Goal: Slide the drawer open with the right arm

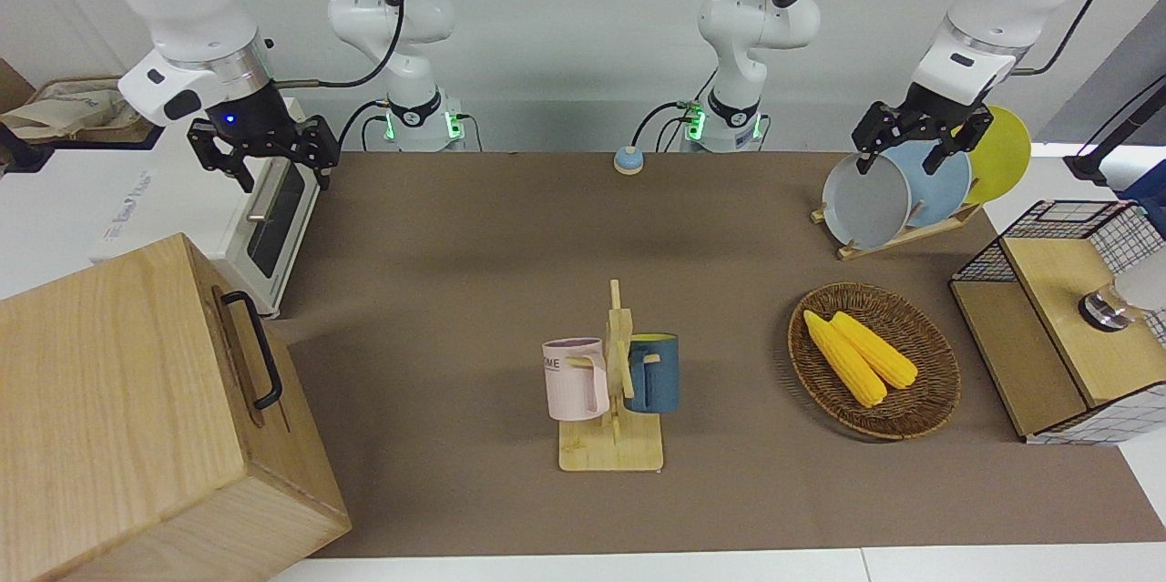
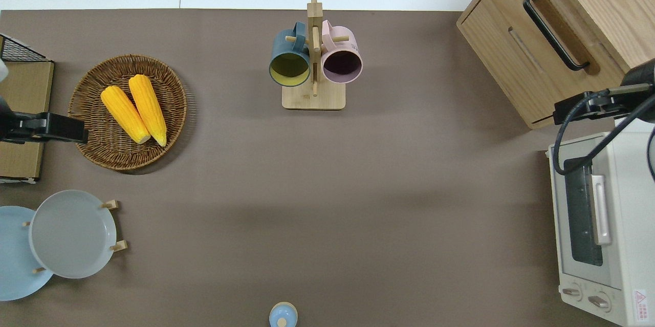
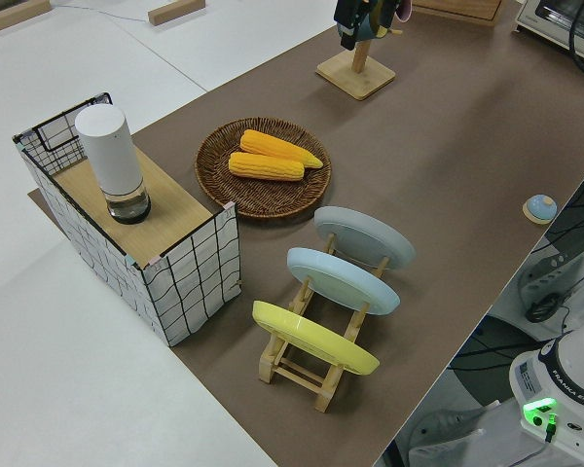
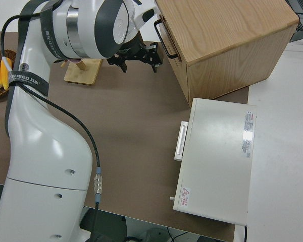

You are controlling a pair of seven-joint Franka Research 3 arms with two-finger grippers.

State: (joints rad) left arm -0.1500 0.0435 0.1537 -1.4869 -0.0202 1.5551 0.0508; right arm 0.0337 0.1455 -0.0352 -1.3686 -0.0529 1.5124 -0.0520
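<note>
On the brown table mat (image 1: 455, 291), the drawer (image 1: 260, 354) sits closed; right claw (image 1: 264, 158) spread apart.

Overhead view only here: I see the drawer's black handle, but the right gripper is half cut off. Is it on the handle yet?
Observer: No. In the right side view the right gripper hangs clear of the drawer handle.
Operator: Fingers open?
Observer: Yes, the front view shows them spread, holding nothing.
Operator: And the left arm?
Observer: Parked, with the left gripper open.
</note>
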